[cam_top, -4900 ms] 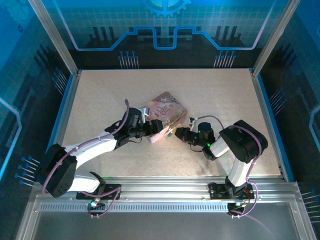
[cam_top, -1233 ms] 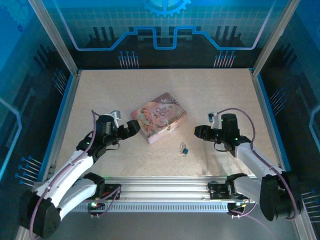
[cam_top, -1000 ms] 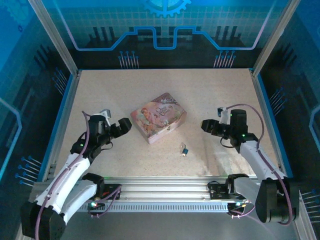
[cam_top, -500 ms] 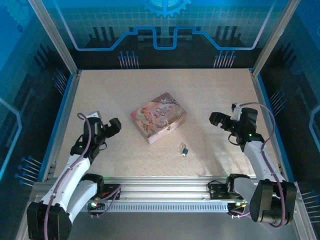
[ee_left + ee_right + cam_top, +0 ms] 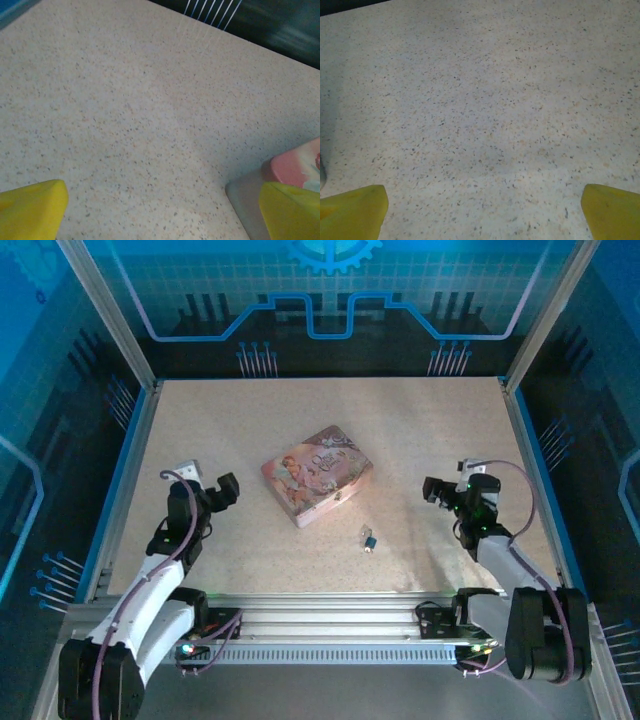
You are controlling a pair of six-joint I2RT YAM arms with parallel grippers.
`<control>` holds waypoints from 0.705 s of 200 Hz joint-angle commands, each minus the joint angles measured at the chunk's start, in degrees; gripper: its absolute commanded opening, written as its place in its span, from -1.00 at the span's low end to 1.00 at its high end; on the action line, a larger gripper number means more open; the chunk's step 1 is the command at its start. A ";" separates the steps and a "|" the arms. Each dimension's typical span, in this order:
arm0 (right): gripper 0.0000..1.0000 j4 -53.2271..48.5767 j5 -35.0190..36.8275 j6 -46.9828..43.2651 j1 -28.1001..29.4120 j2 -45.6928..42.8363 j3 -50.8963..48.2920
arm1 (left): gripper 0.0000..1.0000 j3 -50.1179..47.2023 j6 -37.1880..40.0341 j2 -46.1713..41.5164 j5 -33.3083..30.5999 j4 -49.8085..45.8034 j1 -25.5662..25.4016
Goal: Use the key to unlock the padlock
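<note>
Tabletop [image 5: 420,430] is left bare over most of its speckled surface, and the pink tin [image 5: 316,474] lies flat near its middle. Both arms are folded out to the sides, so the middle ground is unobstructed. The left gripper [image 5: 222,492] is held wide open and empty, apart from the tin's left end. The right gripper [image 5: 432,490] is likewise spread wide over bare table, with nothing between its fingers. The padlock [image 5: 369,539] lies loose on the table just in front of the tin, between the two grippers and touched by neither. The key is too small to be told apart from it, and whether the shackle is freed cannot be judged.
</note>
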 commanded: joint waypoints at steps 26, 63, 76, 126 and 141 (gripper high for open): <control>1.00 20.95 2.15 -6.54 2.56 9.17 -0.22 | 0.98 -4.41 8.48 4.37 -4.00 14.06 0.69; 1.00 28.62 -0.05 -9.68 3.31 17.43 1.01 | 0.98 -4.82 12.18 10.89 -2.88 22.01 0.95; 0.99 31.11 -1.10 -10.10 3.42 20.67 1.25 | 0.98 -5.23 13.48 13.63 -2.50 26.48 1.04; 0.99 26.30 -0.64 -11.55 4.68 23.52 5.10 | 0.98 -5.45 16.58 25.36 0.62 41.79 1.22; 0.99 26.07 0.08 -11.97 5.22 23.63 5.36 | 0.98 -5.37 17.95 28.18 1.62 46.05 1.30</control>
